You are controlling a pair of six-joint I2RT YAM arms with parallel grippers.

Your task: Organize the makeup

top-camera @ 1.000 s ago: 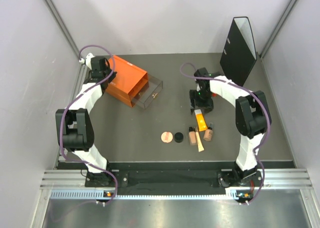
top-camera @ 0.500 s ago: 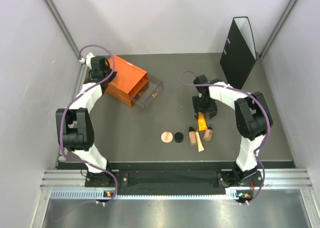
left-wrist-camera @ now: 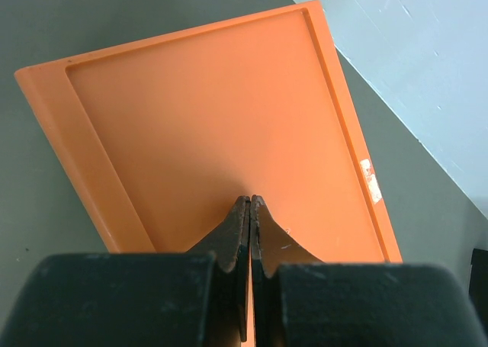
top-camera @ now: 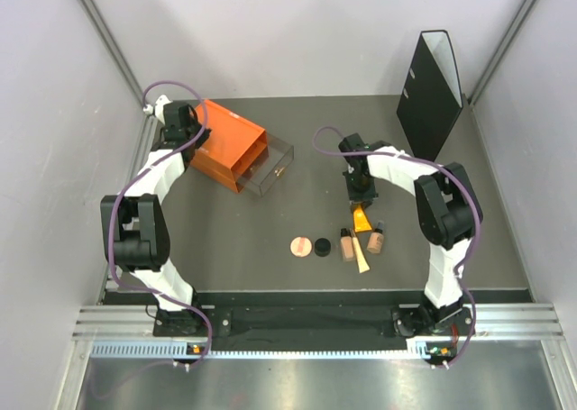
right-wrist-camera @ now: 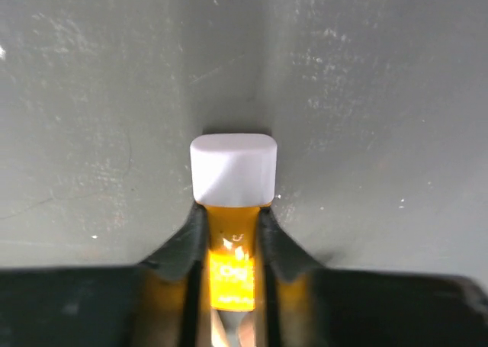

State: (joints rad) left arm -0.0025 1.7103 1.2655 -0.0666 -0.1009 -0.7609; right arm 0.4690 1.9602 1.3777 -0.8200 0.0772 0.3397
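In the right wrist view my right gripper [right-wrist-camera: 231,213] is shut on the orange tube [right-wrist-camera: 231,265] just below its white cap [right-wrist-camera: 232,168], which points away over the grey table. From above, the right gripper [top-camera: 361,203] sits at the tube's [top-camera: 362,220] far end. The rest of the makeup lies in a row nearer the arms: a pink disc [top-camera: 300,246], a black disc [top-camera: 322,247], a beige bottle [top-camera: 347,245], a beige stick [top-camera: 361,257] and a second bottle [top-camera: 376,241]. My left gripper [left-wrist-camera: 250,204] is shut and empty over the orange drawer box [left-wrist-camera: 213,133].
The orange drawer box [top-camera: 224,144] stands at the back left with its clear drawer [top-camera: 272,167] pulled out toward the middle. A black file holder [top-camera: 431,90] stands upright at the back right. Grey walls close in on both sides.
My right gripper has swung a little left over the tube's capped end and closed on it. The left arm has not moved.
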